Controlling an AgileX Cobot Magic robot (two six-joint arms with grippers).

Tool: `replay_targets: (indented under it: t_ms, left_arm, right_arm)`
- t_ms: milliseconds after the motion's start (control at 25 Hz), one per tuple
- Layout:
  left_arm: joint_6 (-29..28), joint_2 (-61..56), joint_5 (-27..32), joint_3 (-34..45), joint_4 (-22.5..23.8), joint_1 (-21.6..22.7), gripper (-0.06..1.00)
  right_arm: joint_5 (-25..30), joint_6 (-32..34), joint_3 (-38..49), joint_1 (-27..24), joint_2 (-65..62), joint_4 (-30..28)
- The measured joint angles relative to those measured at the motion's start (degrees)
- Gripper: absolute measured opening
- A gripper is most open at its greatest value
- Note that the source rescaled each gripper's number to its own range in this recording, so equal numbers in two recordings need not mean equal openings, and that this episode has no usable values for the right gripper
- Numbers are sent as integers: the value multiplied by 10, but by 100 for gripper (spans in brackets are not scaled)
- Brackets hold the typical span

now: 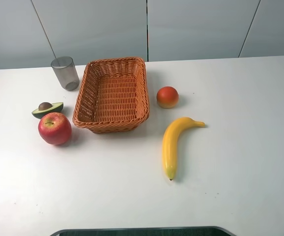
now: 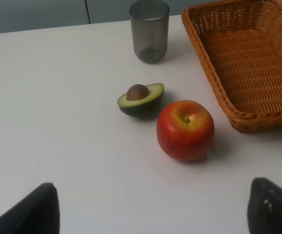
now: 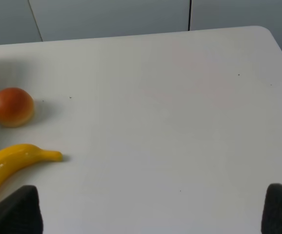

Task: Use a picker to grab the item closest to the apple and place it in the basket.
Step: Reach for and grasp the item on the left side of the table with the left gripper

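Observation:
A red apple lies at the table's left. A halved avocado with its brown pit sits just behind the apple, almost touching it. The woven orange basket stands to their right with nothing in it. My left gripper is open, its dark fingertips spread wide on the near side of the apple, apart from it. My right gripper is open too, over bare table to the right of the banana. Neither gripper shows in the exterior high view.
A grey translucent cup stands behind the avocado, left of the basket. A peach-like orange fruit and a yellow banana lie right of the basket.

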Motion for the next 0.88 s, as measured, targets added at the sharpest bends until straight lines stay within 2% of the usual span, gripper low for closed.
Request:
replay_targets:
  t_ms: [880]
  left_arm:
    - [0,0,0,0,0,0,99]
  right_arm:
    - [0,0,0,0,0,0]
